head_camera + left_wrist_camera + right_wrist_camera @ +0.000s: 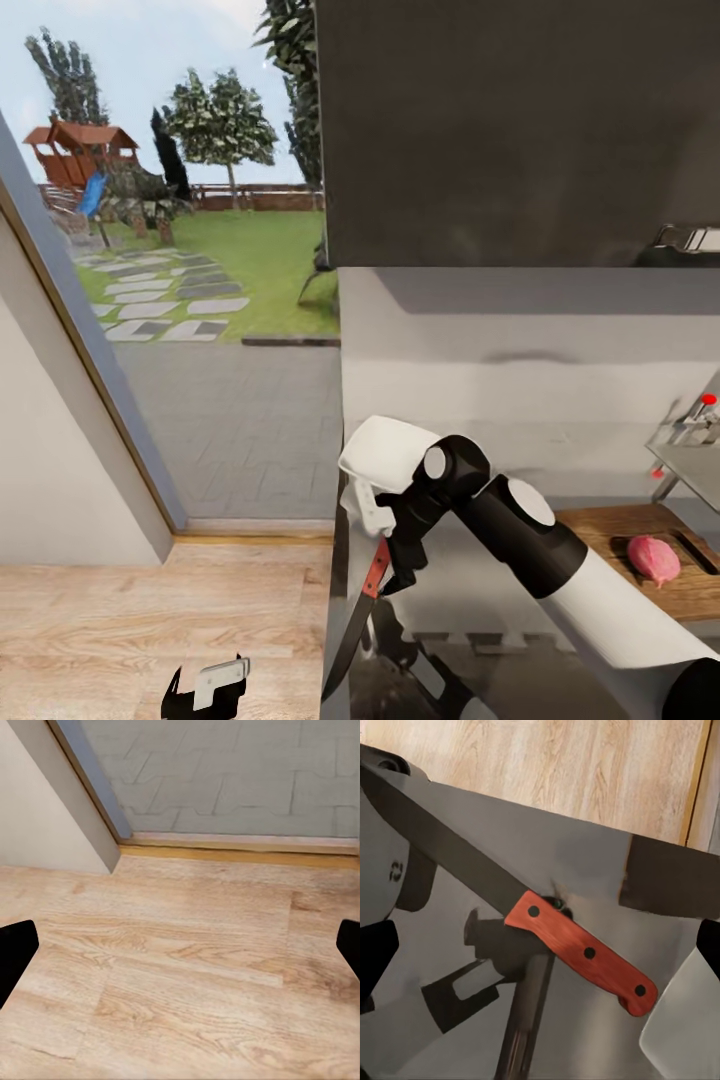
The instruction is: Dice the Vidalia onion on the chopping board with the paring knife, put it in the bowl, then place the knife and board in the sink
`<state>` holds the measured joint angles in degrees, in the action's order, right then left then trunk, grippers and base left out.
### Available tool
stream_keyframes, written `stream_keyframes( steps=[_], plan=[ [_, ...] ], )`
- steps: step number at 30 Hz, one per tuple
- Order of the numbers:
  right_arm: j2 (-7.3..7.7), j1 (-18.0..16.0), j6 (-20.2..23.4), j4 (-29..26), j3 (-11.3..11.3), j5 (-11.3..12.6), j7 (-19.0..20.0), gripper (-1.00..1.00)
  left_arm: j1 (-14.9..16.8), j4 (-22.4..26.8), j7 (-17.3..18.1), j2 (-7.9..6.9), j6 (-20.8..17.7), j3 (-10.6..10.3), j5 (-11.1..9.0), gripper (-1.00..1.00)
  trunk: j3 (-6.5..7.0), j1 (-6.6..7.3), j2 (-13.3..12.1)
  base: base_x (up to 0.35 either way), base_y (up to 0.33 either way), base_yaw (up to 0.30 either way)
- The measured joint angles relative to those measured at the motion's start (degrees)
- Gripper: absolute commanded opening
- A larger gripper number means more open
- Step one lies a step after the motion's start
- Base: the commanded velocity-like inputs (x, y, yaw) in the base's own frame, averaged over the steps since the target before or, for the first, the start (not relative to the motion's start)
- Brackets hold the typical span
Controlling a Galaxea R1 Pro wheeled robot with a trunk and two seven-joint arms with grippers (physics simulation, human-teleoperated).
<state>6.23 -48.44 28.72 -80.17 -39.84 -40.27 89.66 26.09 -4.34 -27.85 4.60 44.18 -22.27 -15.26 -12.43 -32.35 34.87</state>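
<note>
The paring knife [547, 926] is lying on the grey countertop [500, 610] at its left end near the edge, red-orange handle toward the wall and dark blade running toward the front edge. The right gripper [392, 560] is hovering directly above it with fingers spread wide, grasping nothing. The Vidalia onion [653, 558] is sitting on the chopping board [620, 535] at the countertop's right, beside the sink [695, 465], while the left gripper [207, 690] is hanging unclenched and empty over the wood floor [180, 975].
</note>
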Motion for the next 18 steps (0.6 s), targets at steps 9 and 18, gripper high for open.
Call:
stream_keyframes(
  steps=[9,18],
  plan=[
    [1.03,0.00,-3.45,0.54,-3.35,-0.02,0.11,1.00,0.00,0.00,0.01,0.00,-0.03,0.00,0.00,1.00,0.80,1.98,-3.62,0.000,0.000,0.000],
    [1.12,0.00,-5.88,1.06,-3.64,-0.04,0.13,1.00,0.00,0.00,0.02,0.00,-0.04,0.00,-0.01,1.00,1.60,3.96,-7.24,0.000,0.000,-0.044]
  ],
)
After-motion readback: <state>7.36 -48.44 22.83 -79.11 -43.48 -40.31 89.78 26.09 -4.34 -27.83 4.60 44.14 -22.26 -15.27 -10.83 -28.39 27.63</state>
